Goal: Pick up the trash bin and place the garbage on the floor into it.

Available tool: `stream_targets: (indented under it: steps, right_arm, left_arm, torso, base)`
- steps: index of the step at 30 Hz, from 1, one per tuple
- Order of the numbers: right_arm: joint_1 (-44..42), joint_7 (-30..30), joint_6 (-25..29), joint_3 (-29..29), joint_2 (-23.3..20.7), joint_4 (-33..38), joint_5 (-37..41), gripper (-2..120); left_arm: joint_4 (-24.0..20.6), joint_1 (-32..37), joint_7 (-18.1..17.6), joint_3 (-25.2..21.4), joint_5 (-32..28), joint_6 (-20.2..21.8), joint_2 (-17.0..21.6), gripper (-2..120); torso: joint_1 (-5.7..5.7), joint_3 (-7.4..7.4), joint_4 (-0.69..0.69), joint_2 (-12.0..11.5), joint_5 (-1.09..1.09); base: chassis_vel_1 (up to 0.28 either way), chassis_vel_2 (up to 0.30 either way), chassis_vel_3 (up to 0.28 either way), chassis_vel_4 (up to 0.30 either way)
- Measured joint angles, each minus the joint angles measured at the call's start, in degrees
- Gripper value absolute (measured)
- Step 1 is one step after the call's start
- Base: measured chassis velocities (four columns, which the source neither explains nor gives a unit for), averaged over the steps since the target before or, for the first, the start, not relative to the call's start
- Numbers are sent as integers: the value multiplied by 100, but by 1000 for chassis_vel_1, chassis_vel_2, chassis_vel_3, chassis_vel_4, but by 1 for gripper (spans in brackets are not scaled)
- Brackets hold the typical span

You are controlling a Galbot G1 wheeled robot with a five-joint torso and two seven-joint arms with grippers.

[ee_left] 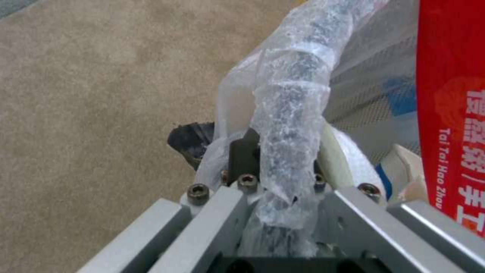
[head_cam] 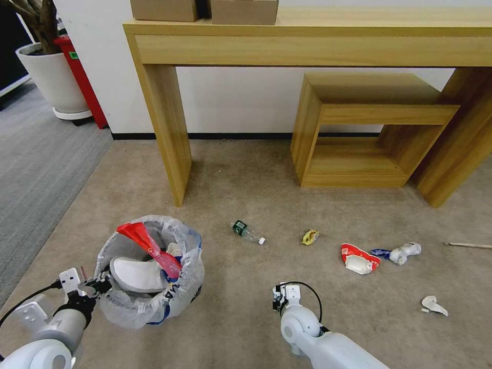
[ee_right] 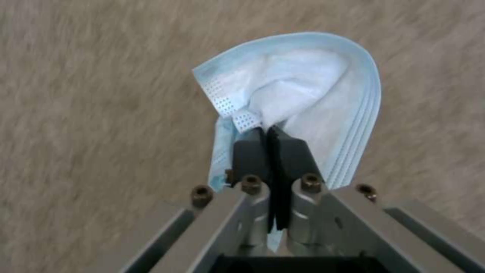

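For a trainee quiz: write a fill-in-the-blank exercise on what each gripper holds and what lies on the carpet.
1. The left gripper is shut on the rim of the bag-lined round trash bin, which holds a white ____.
2. The right gripper pinches a light blue pleated ____.
3. The small clear plastic bottle on the beige carpet has a ____ label.

Missing words: slipper; face mask; green

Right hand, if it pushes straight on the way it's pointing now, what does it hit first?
Probably just the carpet. The right hand, shut on a blue face mask, points down at bare floor in its wrist view, with nothing else ahead. From the head view, the trash bin sits off to its left. Depth is unclear.
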Motion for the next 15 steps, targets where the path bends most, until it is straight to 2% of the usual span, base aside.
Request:
stream_targets:
  steps: [5, 10, 13, 14, 15]
  right_arm:
    - [-130, -142, 152, 143, -261, 277, -82, 0]
    - [-334, -486, 549, 364, -657, 811, -371, 0]
    - [-467, -1039, 1241, 516, -898, 1156, -724, 0]
    - [-467, -1039, 1241, 516, -898, 1156, -724, 0]
    - [-493, -1242, 1469, 563, -968, 1267, -835, 0]
  left_arm:
    - [17, -6, 0, -12, -6, 0, 19, 1]
    - [55, -9, -1, -10, 0, -1, 4, 1]
    - [54, -3, -2, -6, 2, 0, 3, 1]
    - [54, -3, -2, -6, 2, 0, 3, 1]
    - [47, -1, -3, -6, 2, 2, 4, 1]
  torso:
    - [0, 0, 0, 0, 3]
    - [0, 0, -1, 0, 2]
    - [0, 0, -1, 0, 1]
    - [0, 0, -1, 0, 1]
    - [0, 0, -1, 0, 2]
  base:
    - [0, 0, 0, 0]
    - [0, 0, 0, 0]
    - [0, 0, 0, 0]
    - [0, 0, 0, 0]
    - [0, 0, 0, 0]
